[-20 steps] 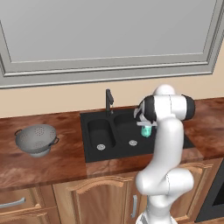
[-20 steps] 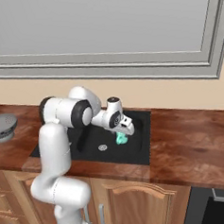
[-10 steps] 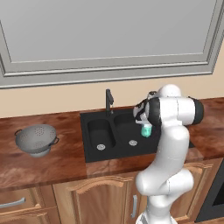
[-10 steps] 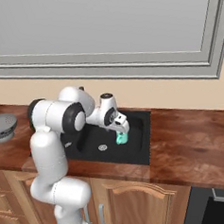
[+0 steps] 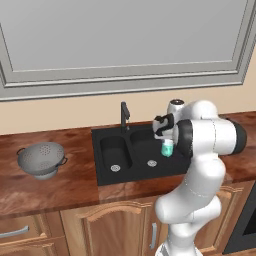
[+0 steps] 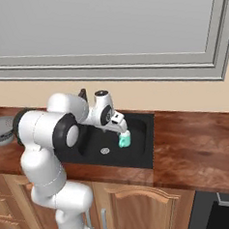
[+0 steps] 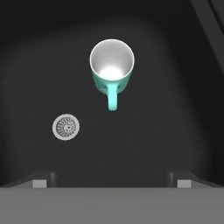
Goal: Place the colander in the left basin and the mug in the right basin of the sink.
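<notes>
The teal mug [image 7: 112, 61] stands upright on the floor of the right basin [image 5: 146, 149], handle toward the camera in the hand view, near the silver drain [image 7: 66, 127]. My gripper [image 7: 112, 181] hangs above the mug [image 5: 167, 148], open and apart from it, with the fingertips [image 7: 41, 180] spread wide. From the other side the mug [image 6: 124, 139] shows under the gripper [image 6: 120, 127]. The grey colander [image 5: 41, 159] sits on the wooden counter left of the black sink [image 5: 100, 177]. The narrow left basin [image 5: 114, 152] holds only its drain.
A black faucet [image 5: 124, 114] rises behind the divider of the sink. The wooden counter [image 6: 196, 147] runs on to the right of the sink, with cabinets below. A wall with a grey window frame stands behind. The colander [image 6: 0, 130] shows at the left edge.
The arm's elbow and upper links have shifted slightly away from the sink. The mug has kept its place in the right basin, and the colander has not moved.
</notes>
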